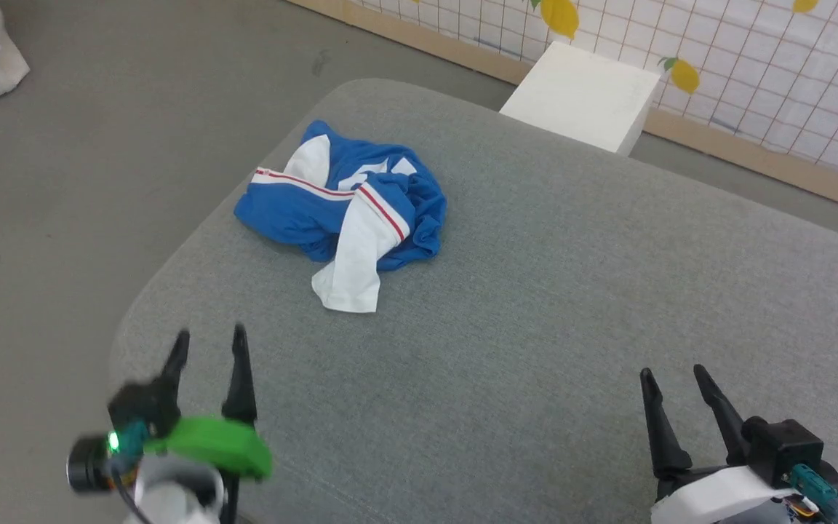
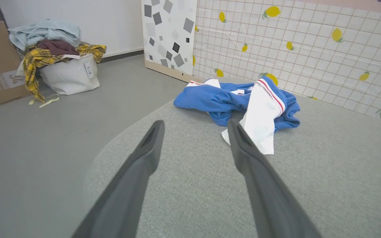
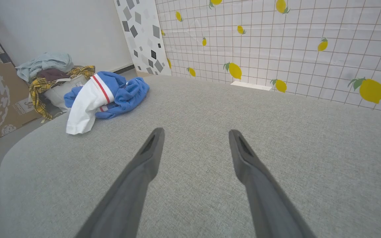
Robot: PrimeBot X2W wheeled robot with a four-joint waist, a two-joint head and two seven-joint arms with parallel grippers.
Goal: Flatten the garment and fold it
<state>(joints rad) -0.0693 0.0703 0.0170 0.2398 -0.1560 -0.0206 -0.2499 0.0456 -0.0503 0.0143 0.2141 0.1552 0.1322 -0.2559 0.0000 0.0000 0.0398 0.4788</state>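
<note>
The royal-blue jersey T-shirt with white sleeves and red-and-white trim [image 1: 339, 211] lay crumpled near the far left corner of the grey fabric-covered table [image 1: 535, 327]. My left gripper [image 1: 210, 333] and right gripper [image 1: 672, 371] both hovered with fingers spread, holding nothing, well short of it. I judged it light, limp and a little slippery. The white sleeve [image 1: 353, 262] trailing toward me looked the easiest edge to pinch.

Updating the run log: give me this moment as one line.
garment: crumpled on grey table, not flattened | left gripper: open, empty, short of it | right gripper: open, empty, farther off
</note>
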